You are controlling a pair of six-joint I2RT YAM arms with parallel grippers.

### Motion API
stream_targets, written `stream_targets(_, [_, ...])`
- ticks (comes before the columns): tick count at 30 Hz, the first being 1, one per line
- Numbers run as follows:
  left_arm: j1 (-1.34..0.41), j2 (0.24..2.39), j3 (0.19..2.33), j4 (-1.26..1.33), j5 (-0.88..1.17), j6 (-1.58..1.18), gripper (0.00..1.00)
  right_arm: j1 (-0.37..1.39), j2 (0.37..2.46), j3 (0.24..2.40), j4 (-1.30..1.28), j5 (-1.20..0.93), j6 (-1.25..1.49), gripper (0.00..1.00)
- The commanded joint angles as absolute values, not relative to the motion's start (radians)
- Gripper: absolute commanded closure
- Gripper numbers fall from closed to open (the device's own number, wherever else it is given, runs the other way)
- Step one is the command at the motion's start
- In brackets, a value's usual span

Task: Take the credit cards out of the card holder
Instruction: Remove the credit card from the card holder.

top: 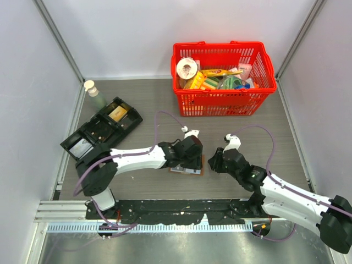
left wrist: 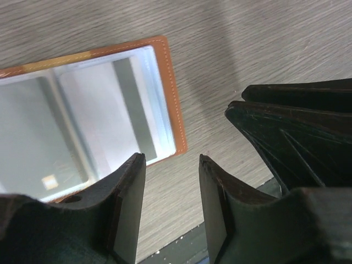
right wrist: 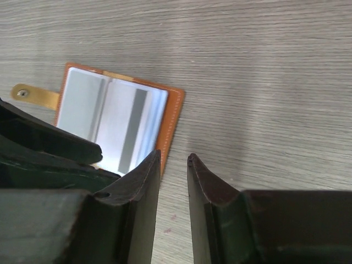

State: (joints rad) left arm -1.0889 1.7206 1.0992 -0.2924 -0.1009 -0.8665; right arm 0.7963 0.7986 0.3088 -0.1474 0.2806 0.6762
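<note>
The brown leather card holder [top: 184, 170] lies open on the table, pale grey-blue inside. Clear sleeves hold cards: one shows a dark stripe [left wrist: 135, 104], another a gold chip [left wrist: 49, 181]. In the right wrist view the card holder [right wrist: 115, 118] has its closing tab [right wrist: 33, 96] at the left. My left gripper [left wrist: 170, 162] is open and empty, hovering over the holder's right edge; from above, the left gripper [top: 193, 159] covers most of the holder. My right gripper [right wrist: 173, 158] is slightly open and empty, just right of the holder's edge; it also shows from above [top: 215, 163].
A red basket [top: 223, 80] full of groceries stands at the back right. A black compartmented tray [top: 102, 129] and a small bottle [top: 93, 91] sit at the back left. The two grippers are close together; the right one's body [left wrist: 297, 137] fills the left wrist view's right side.
</note>
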Motion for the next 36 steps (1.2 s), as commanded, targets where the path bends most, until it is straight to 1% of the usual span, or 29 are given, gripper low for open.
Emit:
stream_targets(1, [-1.043,1.554,1.016,-0.198,-0.135,-0.911,0.52,0.796,0.831,0.311,-0.017,0.186,0.658,0.71])
stream_targets(6, [-0.956,1.477,0.887,-0.150,-0.089,-0.945,0.49,0.788,0.981,0.331,0.144,0.046,0.669,0.78])
stream_targets(10, [-0.898,1.448,0.778,-0.058,0.030,-0.988,0.49,0.761,1.086,0.350,0.250,-0.047,0.673,0.84])
stream_targets(13, [-0.882,1.442,0.750,-0.038,0.043,-0.991,0.48,0.732,1.143,0.350,0.316,-0.109,0.678,0.87])
stream_targets(18, [-0.868,1.465,0.747,-0.009,0.064,-0.986,0.48,0.666,1.235,0.301,0.448,-0.193,0.715,0.89])
stream_targets(22, [-0.867,1.505,0.772,-0.006,0.092,-0.992,0.48,0.626,1.267,0.253,0.443,-0.215,0.749,0.92])
stream_targets(28, [-0.867,1.554,0.792,-0.006,0.100,-1.005,0.50,0.578,1.290,0.213,0.382,-0.276,0.749,0.93])
stream_targets(33, [-0.867,1.586,0.801,0.020,0.104,-1.014,0.50,0.566,1.301,0.202,0.371,-0.282,0.753,0.93])
stream_targets(36, [-0.867,1.604,0.804,0.034,0.107,-1.025,0.53,0.563,1.308,0.206,0.377,-0.288,0.753,0.93])
